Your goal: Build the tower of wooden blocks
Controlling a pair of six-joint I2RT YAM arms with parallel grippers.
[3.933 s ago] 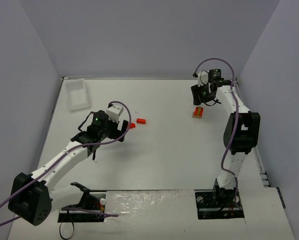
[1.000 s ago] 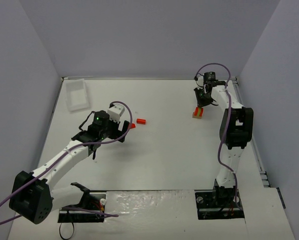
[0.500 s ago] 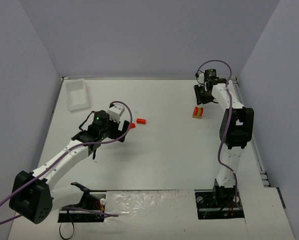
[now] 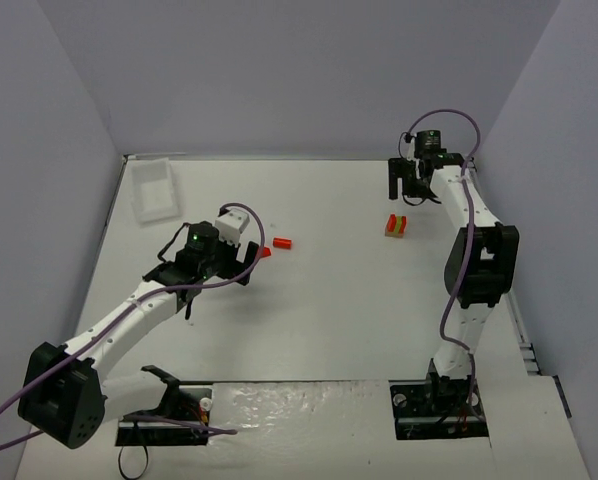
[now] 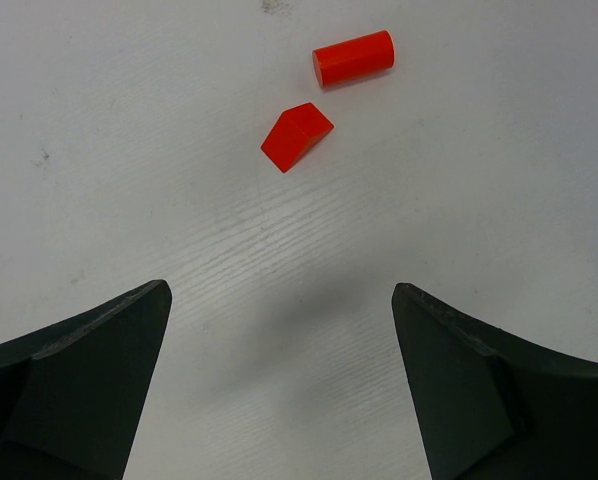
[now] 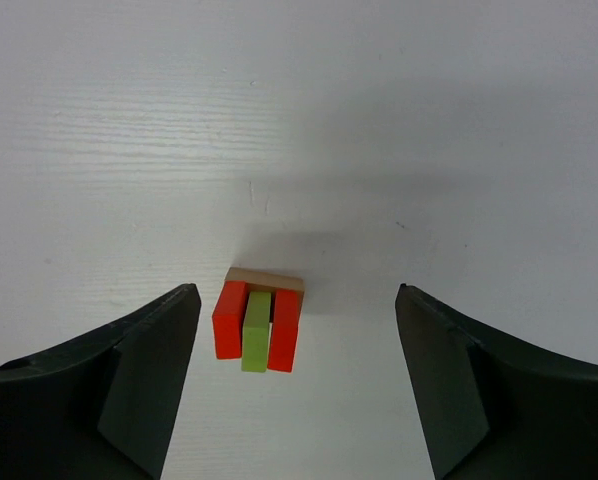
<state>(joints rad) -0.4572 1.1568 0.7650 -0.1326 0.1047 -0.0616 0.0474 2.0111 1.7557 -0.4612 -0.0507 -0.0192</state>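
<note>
My right pincer hangs spread apart above the wood block tower, which stands untouched at the table's far right. My left pincer gapes wide before a red cylinder and a red wedge.

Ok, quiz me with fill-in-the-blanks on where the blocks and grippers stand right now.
The yellow-green stick sits between two ___ blocks on the tan base. The left gripper hovers over a red wedge and a red ___. The right gripper has its jaws ___, holding nothing. The white tray sits at the far ___ corner of the table.
Missing: red; cylinder; open; left.
</note>
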